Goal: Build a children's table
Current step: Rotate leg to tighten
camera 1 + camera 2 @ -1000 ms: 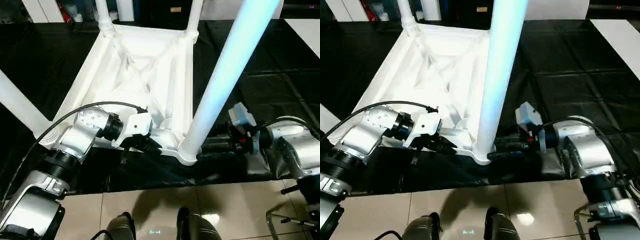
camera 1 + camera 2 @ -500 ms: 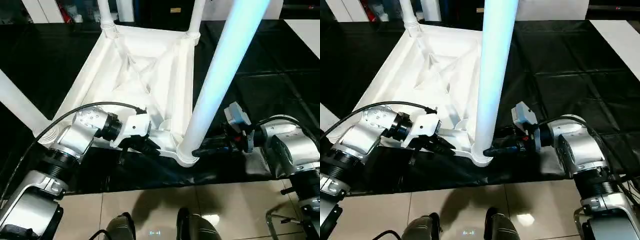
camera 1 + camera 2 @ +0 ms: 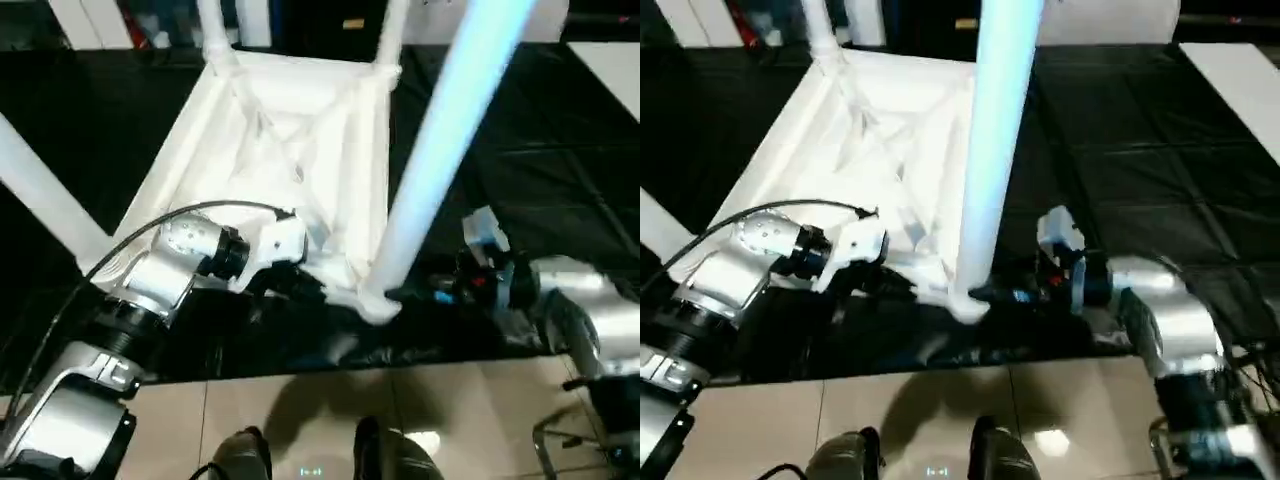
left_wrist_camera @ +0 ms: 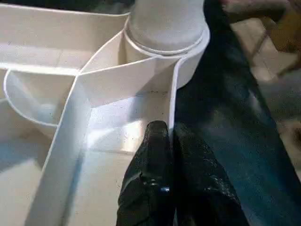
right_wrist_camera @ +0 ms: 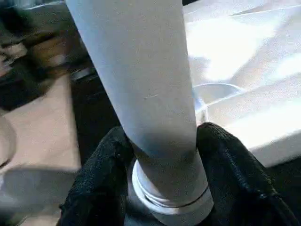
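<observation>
From my end the children's table (image 3: 290,160) was lying upside down on the black-covered worktable, ribbed underside up, with legs standing in its sockets; the near-corner leg (image 3: 440,150) rose from its socket right in front of me; the right gripper (image 5: 162,155) had its two fingers clamped around that leg just above the socket; the left gripper (image 4: 170,141) was pinched on the table's thin rim wall beside that corner.

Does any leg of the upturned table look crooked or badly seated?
Nothing stands out. The near leg sits in its corner socket, with the right gripper around its base; the left gripper pinches the table rim.
</observation>
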